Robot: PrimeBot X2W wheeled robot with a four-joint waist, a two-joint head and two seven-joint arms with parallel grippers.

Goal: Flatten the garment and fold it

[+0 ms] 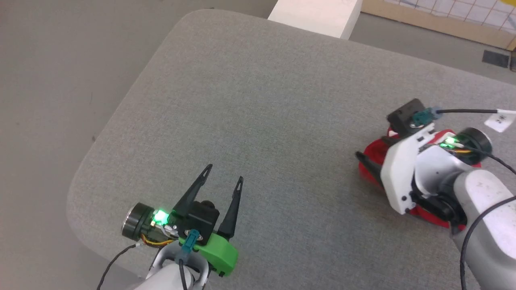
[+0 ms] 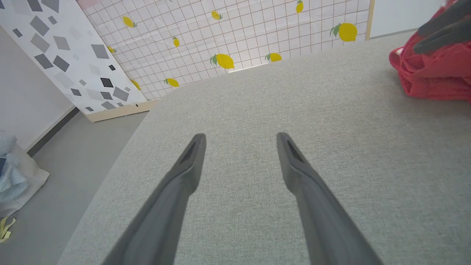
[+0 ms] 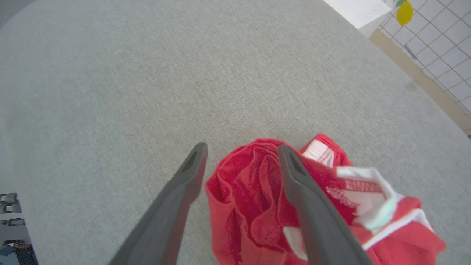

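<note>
Red basketball shorts (image 3: 254,198) lie bunched on the grey table's (image 1: 258,100) right side. Right gripper (image 3: 241,151) poised over them, released. Left gripper (image 1: 225,172) released, well apart. Flattening and folding not yet done.

text: none legible | cable tag (image 1: 500,119): marks blurred | garment (image 3: 250,206) lettering: unreadable

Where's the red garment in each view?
Head view: garment at the right side, mid-height, bunched.
Left wrist view: top right corner.
Right wrist view: bottom edge, centre to right.
Shared landmark: the grey tabletop it lies on.
</note>
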